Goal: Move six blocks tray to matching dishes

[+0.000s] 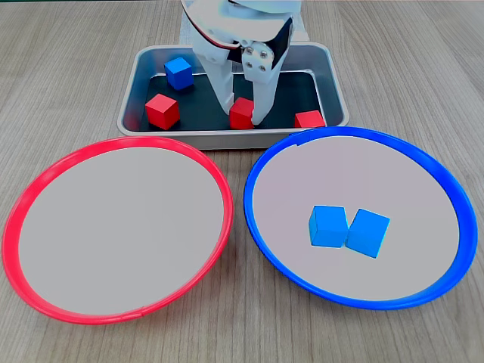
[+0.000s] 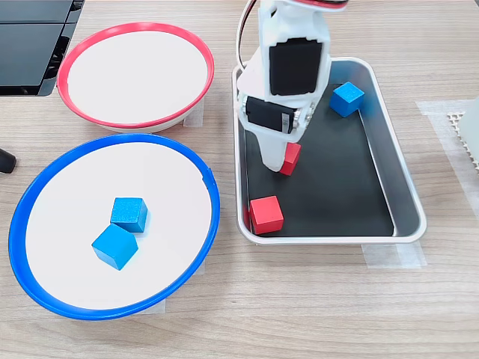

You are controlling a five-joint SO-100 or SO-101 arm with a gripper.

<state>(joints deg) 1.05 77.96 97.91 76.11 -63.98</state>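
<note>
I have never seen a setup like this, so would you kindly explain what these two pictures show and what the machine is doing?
This is a small white robot arm with a two-finger gripper. Both pictures come from fixed cameras: one faces the arm across two dishes, the other looks down from the side. On the wooden table sit a silver tray, a red-rimmed dish with nothing in it, and a blue-rimmed dish holding two blue blocks. The tray still contains one blue block and three red ones. The gripper's fingers stand either side of the middle red block; whether it is gripped yet is unclear.
</note>
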